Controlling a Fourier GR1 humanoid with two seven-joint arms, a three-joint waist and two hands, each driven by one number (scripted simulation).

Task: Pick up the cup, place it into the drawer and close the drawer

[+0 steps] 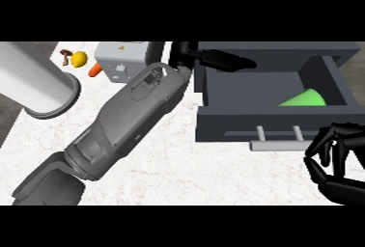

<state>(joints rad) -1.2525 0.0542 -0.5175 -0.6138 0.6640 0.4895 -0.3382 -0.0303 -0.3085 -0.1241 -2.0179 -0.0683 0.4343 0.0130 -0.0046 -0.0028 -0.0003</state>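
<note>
from above, looking steeply down, the head view shows a pale marbled counter (178, 159) with a dark grey drawer (274, 125) pulled open at the upper right. inside the drawer, toward its right side, lies the green cup (305, 98), tipped over with its wide end at the lower right, close to the drawer's right wall. a light grey handle bar (279, 144) runs along the drawer's front panel. the left forearm (125, 125) stretches diagonally from the lower left up to the drawer's back left corner, where the black left hand (214, 59) rests over the rim with its fingers lying fairly straight; it holds nothing that can be seen. the right hand (335, 161) shows at the lower right, just beside the end of the handle bar, its fingers bent inward like a cage around empty space, with nothing in them. at the upper left stands a large white cylinder (39, 82), and near it a small yellow object (78, 58), an orange piece (95, 70), and a light grey box (128, 60).
</note>
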